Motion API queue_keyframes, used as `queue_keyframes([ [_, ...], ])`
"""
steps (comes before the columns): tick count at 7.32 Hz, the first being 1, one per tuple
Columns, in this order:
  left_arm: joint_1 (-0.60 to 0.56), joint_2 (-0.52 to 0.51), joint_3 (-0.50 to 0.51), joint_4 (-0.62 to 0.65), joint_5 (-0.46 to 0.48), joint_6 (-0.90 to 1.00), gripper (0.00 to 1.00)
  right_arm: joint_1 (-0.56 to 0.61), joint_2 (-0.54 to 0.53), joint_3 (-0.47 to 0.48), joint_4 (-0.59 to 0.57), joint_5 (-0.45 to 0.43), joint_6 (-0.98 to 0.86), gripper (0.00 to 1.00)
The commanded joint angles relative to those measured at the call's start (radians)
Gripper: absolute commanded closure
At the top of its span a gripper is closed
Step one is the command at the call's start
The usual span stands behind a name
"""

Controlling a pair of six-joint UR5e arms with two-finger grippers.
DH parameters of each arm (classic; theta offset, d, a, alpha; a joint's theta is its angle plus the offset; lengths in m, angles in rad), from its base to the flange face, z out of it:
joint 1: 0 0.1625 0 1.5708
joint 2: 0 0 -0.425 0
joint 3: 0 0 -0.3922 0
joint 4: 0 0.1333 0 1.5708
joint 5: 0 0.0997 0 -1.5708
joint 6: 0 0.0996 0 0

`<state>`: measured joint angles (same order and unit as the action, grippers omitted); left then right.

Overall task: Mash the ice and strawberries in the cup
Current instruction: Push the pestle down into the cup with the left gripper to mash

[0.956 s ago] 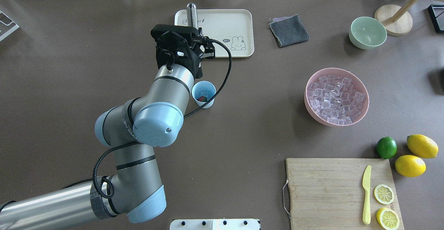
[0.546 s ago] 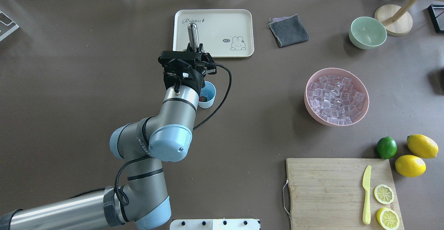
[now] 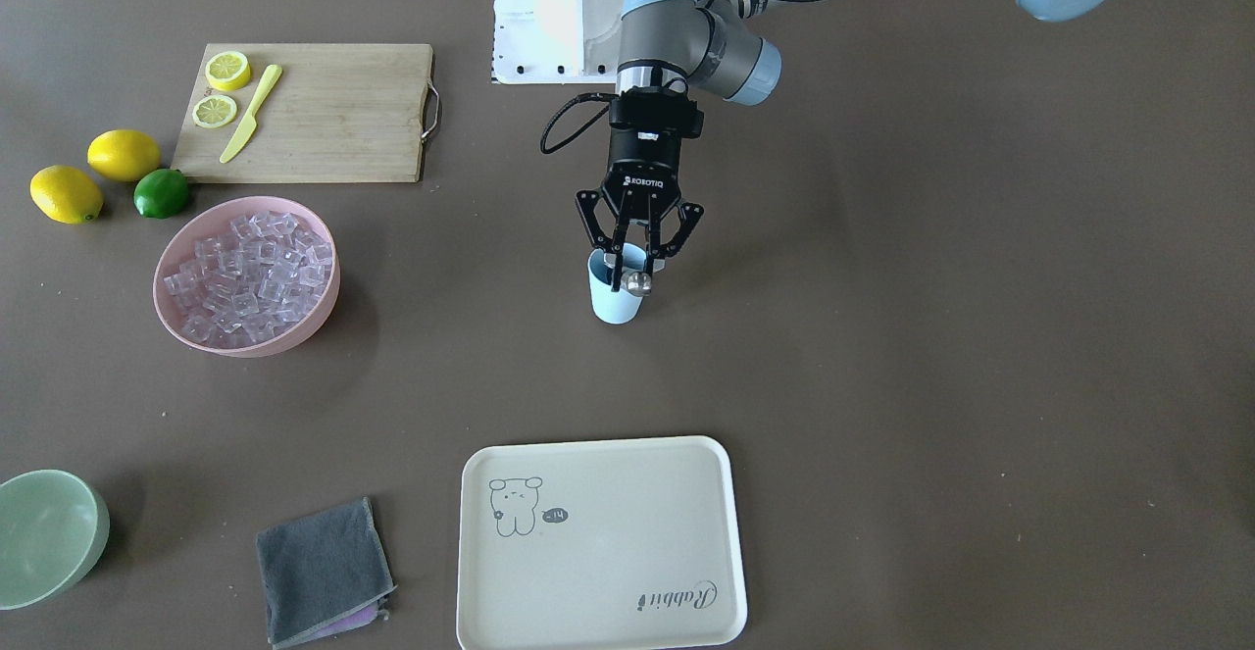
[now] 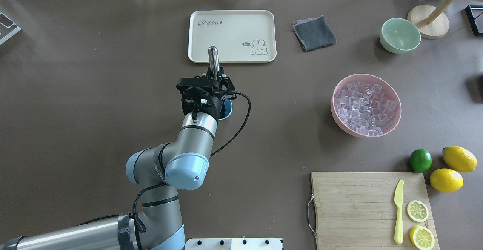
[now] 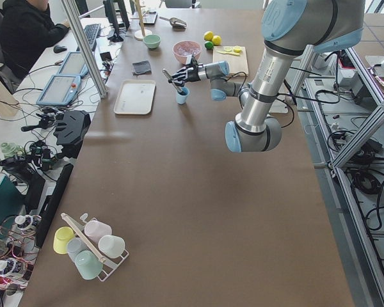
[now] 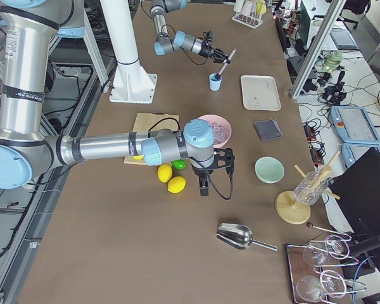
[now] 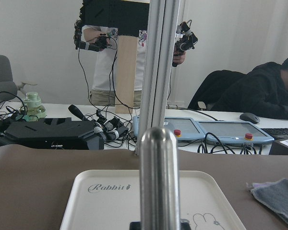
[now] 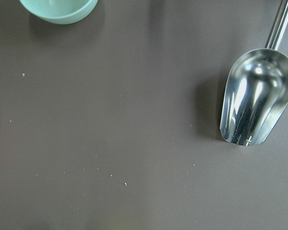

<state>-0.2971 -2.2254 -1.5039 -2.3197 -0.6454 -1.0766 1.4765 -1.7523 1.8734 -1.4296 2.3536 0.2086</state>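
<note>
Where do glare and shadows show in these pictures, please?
Right wrist view: the metal scoop carries bright streaks of glare and throws a soft shadow to its left. Left wrist view: the metal muddler looms large near the lens, with pale reflections along it. Front-facing view: even light; the pink bowl casts only a faint shadow to its right.

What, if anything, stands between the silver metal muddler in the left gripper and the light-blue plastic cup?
Nothing visible does. The left gripper holds the silver metal muddler tilted above the light-blue plastic cup, whose mouth is uncovered; the muddler's lower end seems to reach it.
</note>
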Motion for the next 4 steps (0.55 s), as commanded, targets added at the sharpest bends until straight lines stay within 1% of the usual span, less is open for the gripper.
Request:
queue_keyframes([
  [1, -0.04, -0.01, -0.076, 0.003, -0.008, 0.103, 0.77, 0.001, -0.001, 0.0, 0.0, 0.001, 0.0, 0.0],
  [2, -0.072, -0.011, -0.144, 0.012, -0.016, 0.16, 0.77, 0.002, -0.006, 0.001, 0.0, 0.003, 0.0, 0.0],
  [3, -0.086, -0.008, -0.147, 0.014, -0.046, 0.161, 0.77, 0.004, -0.012, 0.006, 0.0, 0.003, 0.0, 0.0],
  [4, -0.079, -0.007, -0.133, 0.014, -0.046, 0.15, 0.77, 0.007, -0.015, 0.007, 0.0, 0.003, 0.0, 0.01],
])
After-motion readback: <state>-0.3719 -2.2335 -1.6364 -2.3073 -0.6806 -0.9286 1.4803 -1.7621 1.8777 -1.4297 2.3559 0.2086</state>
